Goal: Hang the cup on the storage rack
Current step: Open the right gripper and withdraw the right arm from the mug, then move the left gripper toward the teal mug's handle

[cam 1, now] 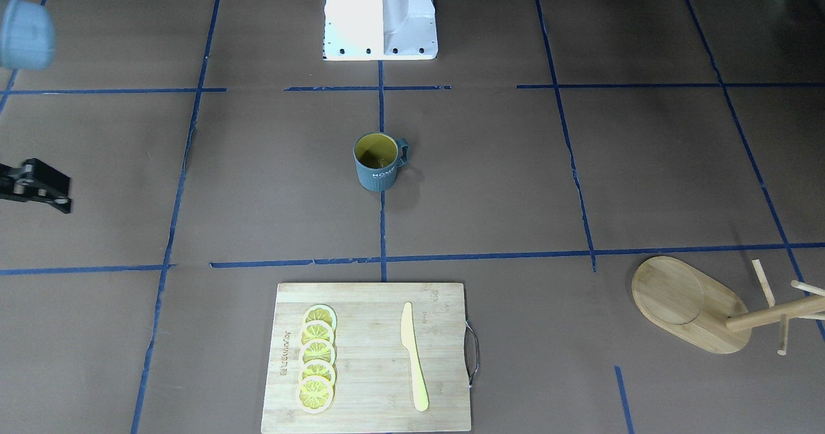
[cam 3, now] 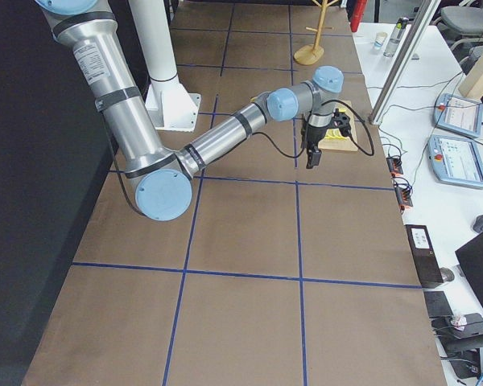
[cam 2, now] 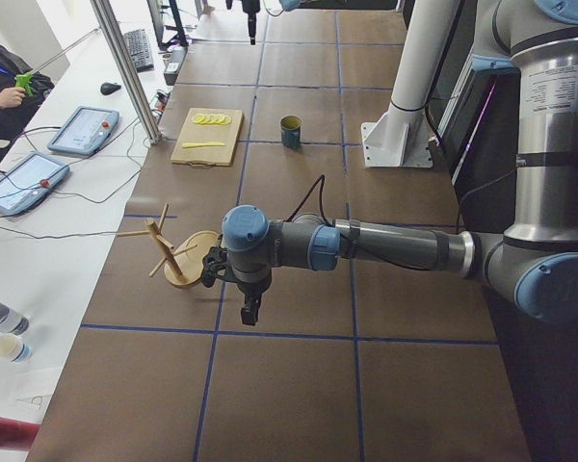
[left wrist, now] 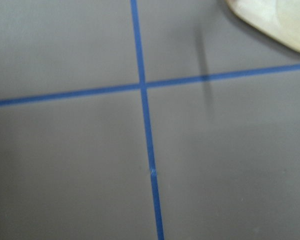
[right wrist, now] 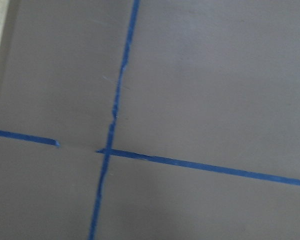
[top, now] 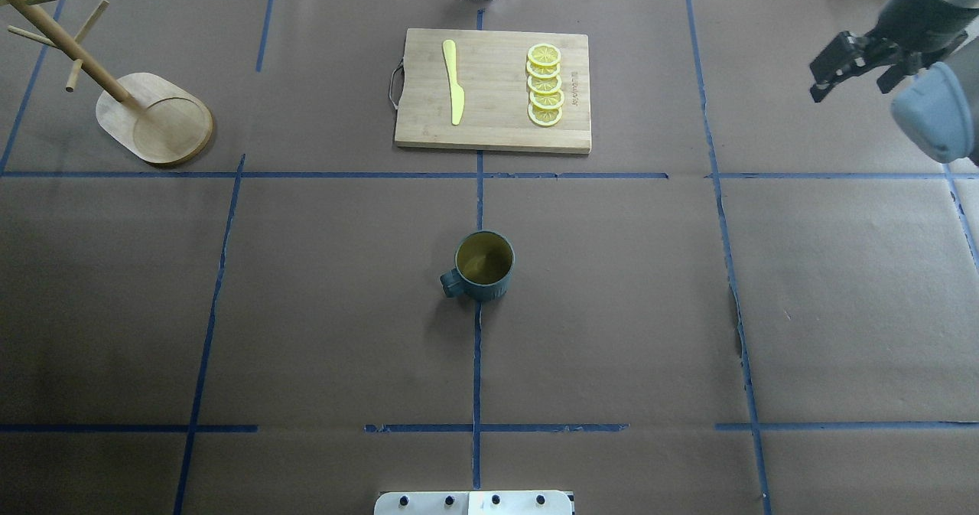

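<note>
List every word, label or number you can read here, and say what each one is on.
"HOME": white lettering on the cup.
Engraved brand on the cutting board: too blurred to read.
Printed label on the left arm: too small to read.

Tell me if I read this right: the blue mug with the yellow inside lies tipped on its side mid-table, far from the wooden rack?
Not quite. The cup is not tipped over: it stands upright, mouth up, as the overhead exterior view shows. The rest holds: it sits mid-table, far from the storage rack.
</note>
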`<state>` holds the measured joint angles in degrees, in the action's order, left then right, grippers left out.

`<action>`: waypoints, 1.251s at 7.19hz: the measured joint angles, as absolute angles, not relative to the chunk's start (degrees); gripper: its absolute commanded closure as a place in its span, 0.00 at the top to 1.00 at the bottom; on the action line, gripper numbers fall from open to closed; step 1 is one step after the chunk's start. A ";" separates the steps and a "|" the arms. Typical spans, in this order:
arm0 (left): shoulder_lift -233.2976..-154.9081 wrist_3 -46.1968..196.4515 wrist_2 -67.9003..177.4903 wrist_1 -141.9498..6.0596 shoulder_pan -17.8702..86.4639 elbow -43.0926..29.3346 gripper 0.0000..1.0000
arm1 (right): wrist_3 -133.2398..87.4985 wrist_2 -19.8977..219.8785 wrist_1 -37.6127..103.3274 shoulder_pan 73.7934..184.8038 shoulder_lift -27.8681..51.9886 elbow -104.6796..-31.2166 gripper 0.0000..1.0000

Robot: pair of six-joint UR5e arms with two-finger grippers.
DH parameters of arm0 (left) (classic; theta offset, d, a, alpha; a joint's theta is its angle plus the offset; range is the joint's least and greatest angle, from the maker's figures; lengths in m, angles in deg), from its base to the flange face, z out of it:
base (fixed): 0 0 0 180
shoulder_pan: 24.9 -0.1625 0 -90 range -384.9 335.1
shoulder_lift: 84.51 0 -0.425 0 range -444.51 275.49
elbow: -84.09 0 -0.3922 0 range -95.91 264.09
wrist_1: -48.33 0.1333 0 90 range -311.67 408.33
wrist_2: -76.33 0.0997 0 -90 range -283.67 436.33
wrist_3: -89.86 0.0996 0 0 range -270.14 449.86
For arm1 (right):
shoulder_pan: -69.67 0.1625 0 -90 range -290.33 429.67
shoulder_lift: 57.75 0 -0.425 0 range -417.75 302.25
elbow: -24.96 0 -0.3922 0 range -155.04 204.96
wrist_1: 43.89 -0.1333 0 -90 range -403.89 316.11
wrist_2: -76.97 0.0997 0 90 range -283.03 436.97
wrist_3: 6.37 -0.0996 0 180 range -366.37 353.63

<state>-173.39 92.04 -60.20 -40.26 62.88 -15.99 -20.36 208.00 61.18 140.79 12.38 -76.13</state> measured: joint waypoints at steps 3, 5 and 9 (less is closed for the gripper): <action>-174.27 91.84 -62.06 -40.69 62.79 -16.40 1.00 | 2.52 210.51 60.52 152.61 26.70 -76.27 1.00; -174.09 91.80 -62.17 -44.44 62.72 -17.44 1.00 | 9.76 210.96 57.52 158.48 36.79 -76.51 1.00; -174.11 89.03 -63.66 -59.33 54.55 -19.63 1.00 | 0.03 210.23 46.53 160.03 45.21 -79.02 1.00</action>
